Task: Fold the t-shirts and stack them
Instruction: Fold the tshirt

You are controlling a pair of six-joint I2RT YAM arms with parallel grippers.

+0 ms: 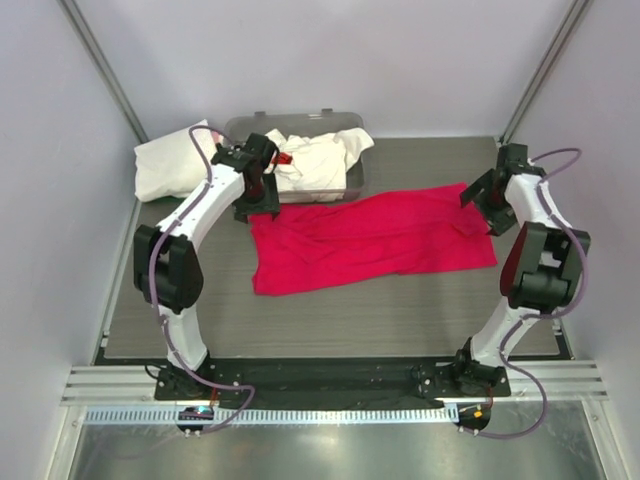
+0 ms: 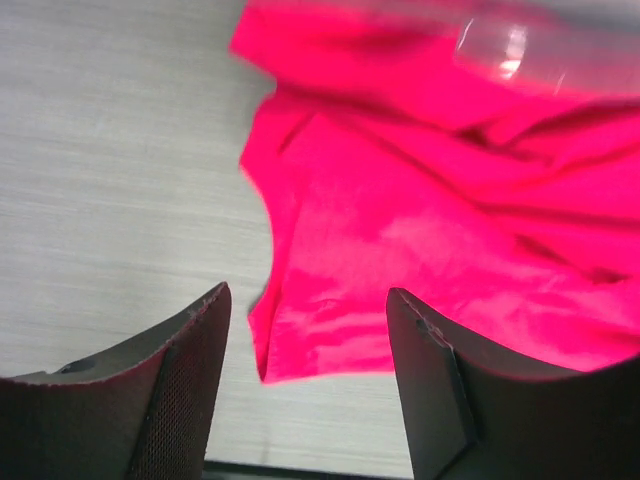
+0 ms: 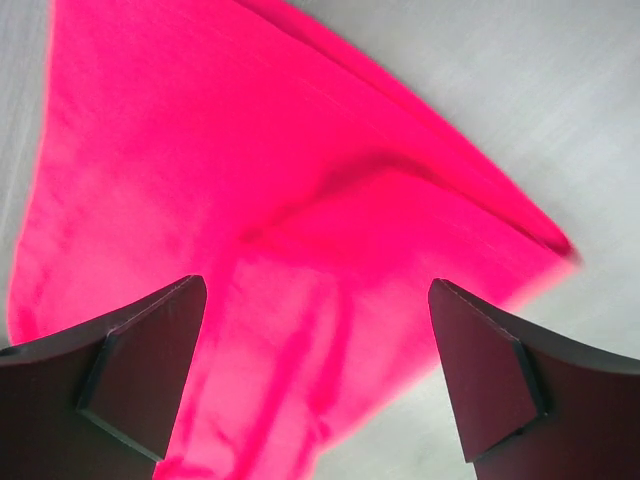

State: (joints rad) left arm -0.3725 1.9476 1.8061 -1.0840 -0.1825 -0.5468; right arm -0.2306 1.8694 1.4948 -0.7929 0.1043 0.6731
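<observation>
Counter: I see the grey wood-grain counter [image 1: 330, 320] running out from the arm bases; it carries everything listed here.
Red t-shirt: the plain crimson red short-sleeved cloth t-shirt [image 1: 370, 238] lies spread and rumpled across the middle of the counter, its long side going left to right. I take it as my landmark.
Left end effector: my left end effector [image 2: 308, 300] hovers over the red t-shirt's far left corner. Its wrist camera shows both dark fingers apart with nothing between them, and the cloth's edge and bare counter below. I read it as open and empty.
Right end effector: my right end effector [image 3: 318, 295] hangs over the red t-shirt's right end, near the far edge. The fingers stand wide apart and hold nothing.
Cream shirt: a cream-white cloth t-shirt [image 1: 165, 165], folded into a soft bundle, rests beyond and left of the red t-shirt's far left corner, partly behind the left arm.
Tub: a clear grey rectangular plastic tub [image 1: 300, 119] stands just beyond the red t-shirt's far edge, left of its middle. I cannot tell whether cloth and tub touch.
Tub contents: crumpled white cloth t-shirts [image 1: 325, 160] fill the tub, one fold draped over the rim on the side toward the red t-shirt's right end. A small red mark [image 1: 285, 158] shows on the white cloth beside the left arm's wrist.
</observation>
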